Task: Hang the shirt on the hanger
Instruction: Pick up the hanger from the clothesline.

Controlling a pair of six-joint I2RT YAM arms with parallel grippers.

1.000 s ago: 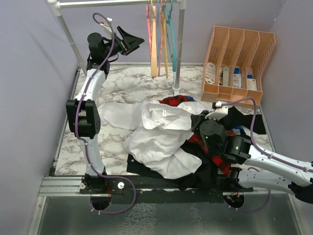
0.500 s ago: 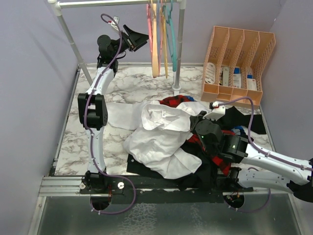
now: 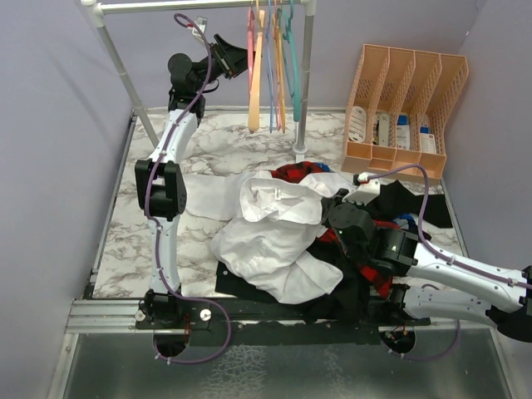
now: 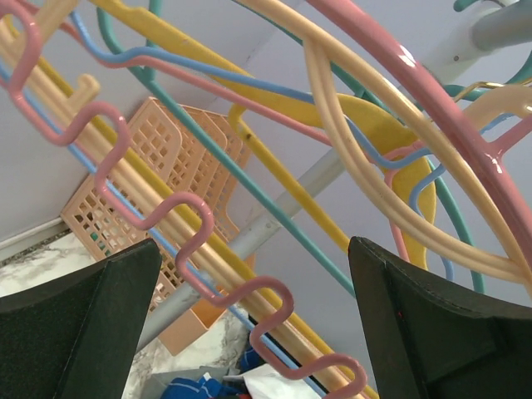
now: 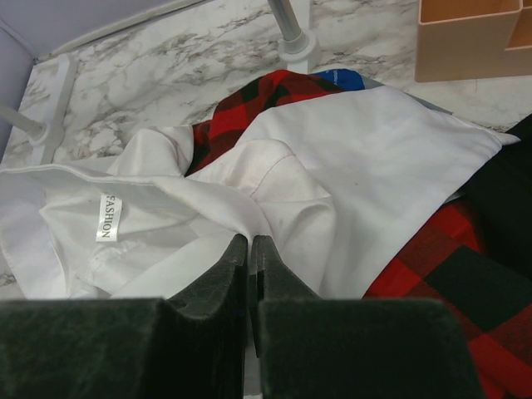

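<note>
The white shirt [image 3: 274, 229] lies crumpled in the middle of the table, its collar label facing up [image 5: 108, 218]. My right gripper [image 5: 250, 239] is shut on a raised fold of the shirt [image 5: 374, 158], near the garment pile's right side [image 3: 331, 214]. The pink hanger [image 3: 251, 37] hangs on the rail at the back with other hangers. My left gripper [image 3: 235, 58] is raised against it, jaws wide open. In the left wrist view the pink hanger's wavy arm [image 4: 199, 224] runs between the two fingers of the left gripper [image 4: 253, 245], touching neither.
A thick peach hanger [image 3: 256, 91], a teal hanger [image 3: 293, 66] and yellow and blue ones crowd the same rail. The rack's upright pole [image 3: 303, 83] stands just right of them. A red-and-black plaid shirt [image 3: 299, 171] and a black garment [image 3: 332, 291] lie under the shirt. A peach file organiser [image 3: 407, 100] sits back right.
My left arm has swung right and up to the hangers, its jaws staying wide open. The hangers have shifted slightly. The right gripper stays shut on the shirt.
</note>
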